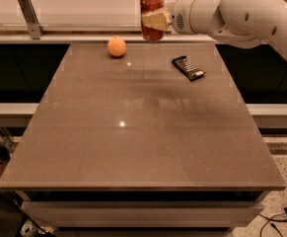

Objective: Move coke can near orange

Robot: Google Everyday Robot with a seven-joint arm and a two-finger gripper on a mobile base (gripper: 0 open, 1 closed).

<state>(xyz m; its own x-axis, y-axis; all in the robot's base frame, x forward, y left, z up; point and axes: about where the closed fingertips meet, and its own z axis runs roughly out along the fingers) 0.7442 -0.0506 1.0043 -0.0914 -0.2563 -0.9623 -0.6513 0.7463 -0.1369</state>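
Observation:
The red coke can point(152, 4) with a silver top is held upright in the air above the table's far edge. My gripper point(155, 20) is shut on its middle, reaching in from the right on the white arm point(241, 9). The orange point(117, 47) sits on the table at the far side, to the left of the can and lower in the view. Can and orange are apart.
A flat dark snack-bar wrapper point(188, 67) lies on the brown table point(133, 147) at the far right. A metal post point(29, 16) stands on the white counter behind, at the left. Dark gaps flank the table on both sides.

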